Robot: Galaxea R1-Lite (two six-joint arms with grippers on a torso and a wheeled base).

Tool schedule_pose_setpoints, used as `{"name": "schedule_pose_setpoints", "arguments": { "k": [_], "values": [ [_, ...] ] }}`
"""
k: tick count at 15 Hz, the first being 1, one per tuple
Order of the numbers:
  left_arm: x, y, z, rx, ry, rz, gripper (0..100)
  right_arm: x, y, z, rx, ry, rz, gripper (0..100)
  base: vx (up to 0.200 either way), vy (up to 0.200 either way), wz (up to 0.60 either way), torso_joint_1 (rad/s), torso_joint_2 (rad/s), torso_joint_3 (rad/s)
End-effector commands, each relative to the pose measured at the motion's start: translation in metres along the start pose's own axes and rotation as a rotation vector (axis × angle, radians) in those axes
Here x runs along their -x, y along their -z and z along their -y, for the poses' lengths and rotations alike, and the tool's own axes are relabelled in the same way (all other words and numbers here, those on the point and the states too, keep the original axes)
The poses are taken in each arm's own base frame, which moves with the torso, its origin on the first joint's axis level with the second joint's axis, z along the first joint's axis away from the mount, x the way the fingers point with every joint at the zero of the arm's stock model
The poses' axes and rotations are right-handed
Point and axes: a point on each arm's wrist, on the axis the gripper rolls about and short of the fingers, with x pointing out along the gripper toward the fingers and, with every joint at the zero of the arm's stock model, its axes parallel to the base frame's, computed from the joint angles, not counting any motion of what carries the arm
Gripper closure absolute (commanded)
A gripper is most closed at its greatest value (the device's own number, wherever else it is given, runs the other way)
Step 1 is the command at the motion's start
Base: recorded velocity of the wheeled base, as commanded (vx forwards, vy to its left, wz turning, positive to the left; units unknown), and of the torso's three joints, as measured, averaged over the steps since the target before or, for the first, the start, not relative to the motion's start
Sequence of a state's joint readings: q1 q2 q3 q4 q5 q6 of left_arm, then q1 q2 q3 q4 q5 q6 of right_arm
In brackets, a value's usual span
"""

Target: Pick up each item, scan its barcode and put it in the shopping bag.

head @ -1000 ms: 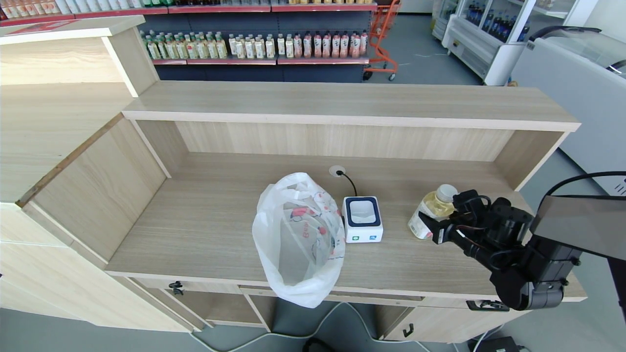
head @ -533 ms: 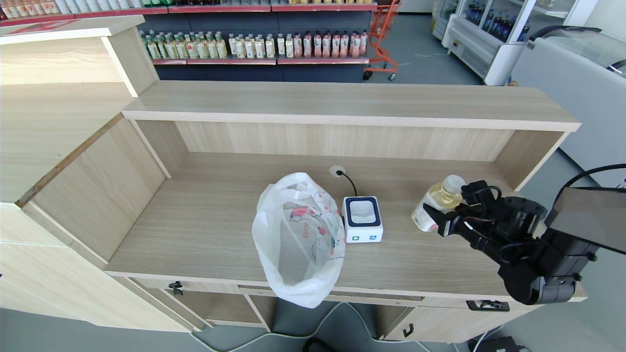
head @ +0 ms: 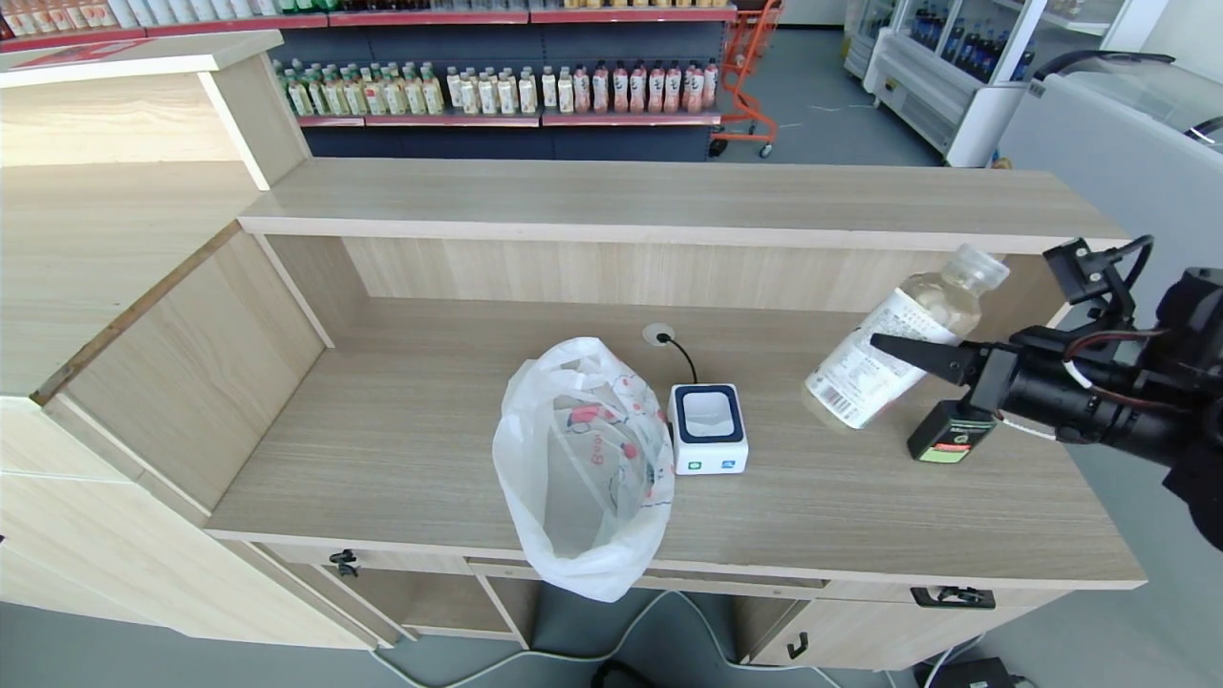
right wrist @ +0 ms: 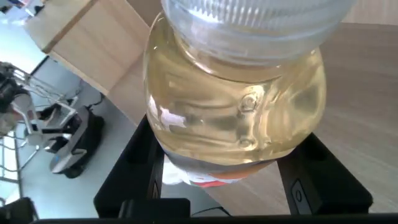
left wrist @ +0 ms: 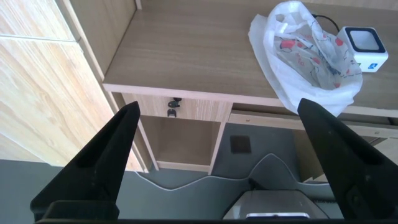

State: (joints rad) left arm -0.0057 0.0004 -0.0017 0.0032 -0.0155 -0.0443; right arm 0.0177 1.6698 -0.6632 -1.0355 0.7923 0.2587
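A clear bottle (head: 898, 346) of pale yellow liquid with a white label and white cap hangs tilted above the right part of the counter, its barcode low on the label. My right gripper (head: 932, 377) is shut on the bottle (right wrist: 236, 118), which bulges between the black fingers. The white scanner (head: 708, 428) with a dark blue rim stands mid-counter, left of the bottle. The white shopping bag (head: 581, 461) with red print stands open beside the scanner, at the counter's front edge; the bag (left wrist: 308, 53) and scanner (left wrist: 367, 46) also lie beyond my left gripper (left wrist: 217, 155), which is open in front of the counter, above the height of its top.
A black cable (head: 680, 355) runs from the scanner to a grommet (head: 658, 333) at the back of the counter. A raised ledge (head: 669, 205) borders the counter (head: 411, 430) at the back, side walls left and right. Drawers with handles (left wrist: 174, 107) sit under the front edge.
My right gripper has lifted the bottle off the counter, up and to the right, tilting it so the label and barcode face outward. Bag and scanner have not moved.
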Motion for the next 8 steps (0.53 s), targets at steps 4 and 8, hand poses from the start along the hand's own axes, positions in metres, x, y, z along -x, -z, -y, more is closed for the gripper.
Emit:
{"name": "schedule_pose_setpoints", "arguments": {
  "k": [4, 8],
  "values": [
    [0.000, 0.000, 0.000, 0.000, 0.000, 0.000, 0, 0.059, -0.059, -0.117, -0.189, -0.457, 0.008, 100, 0.000, 0.000, 0.00, 0.000, 0.00, 0.000],
    [0.000, 0.000, 0.000, 0.000, 0.000, 0.000, 0, 0.085, -0.052, -0.148, -0.260, -0.601, -0.074, 100, 0.000, 0.000, 0.00, 0.000, 0.00, 0.000]
  ]
}}
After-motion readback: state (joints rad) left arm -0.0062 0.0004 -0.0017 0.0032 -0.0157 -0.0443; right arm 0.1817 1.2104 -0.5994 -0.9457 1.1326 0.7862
